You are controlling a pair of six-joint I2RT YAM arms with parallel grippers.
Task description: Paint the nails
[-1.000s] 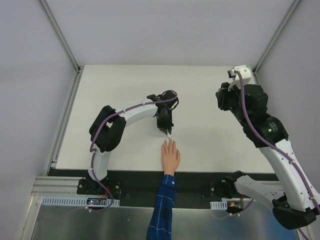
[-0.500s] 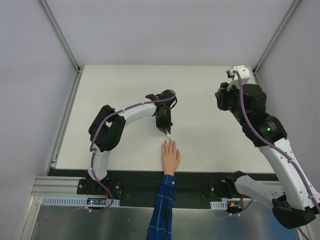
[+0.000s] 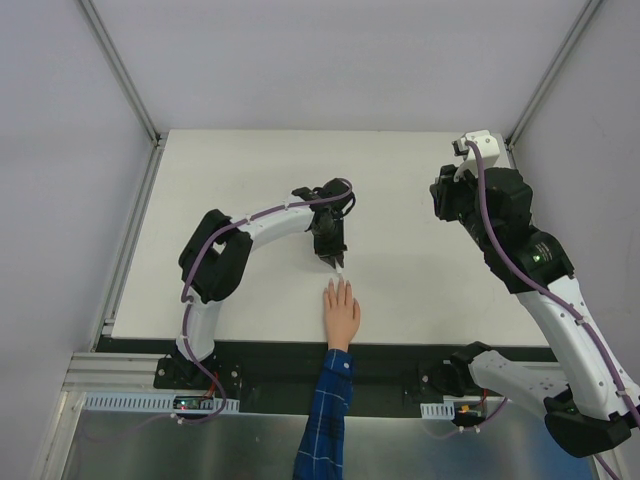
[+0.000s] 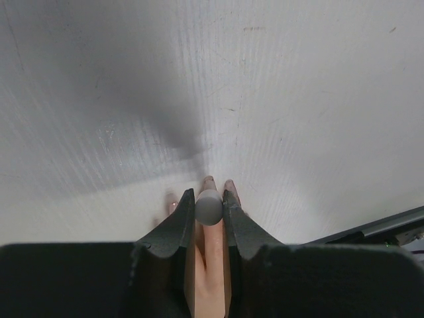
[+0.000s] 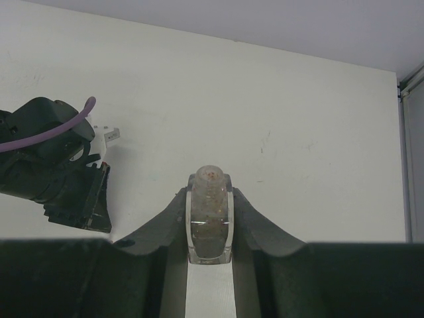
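left gripper point(image 3: 337, 264) with its grey-capped brush point(image 4: 208, 209): wrist end displaced slightly left since 1.0 s ago. right gripper point(image 5: 209, 192) with polish bottle point(image 5: 209, 222): displaced marginally left.

Robot lab — white table point(image 3: 240, 170), grey enclosure point(image 3: 330, 60)

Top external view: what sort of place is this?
Probably a lab robot cell: white table walled by grey panels, left arm and right arm bolted at its near edge, mannequin hand laid on it.

left claw point(image 4: 209, 197) clamped, arm bent inward | right claw point(image 5: 209, 195) clamped, arm raised
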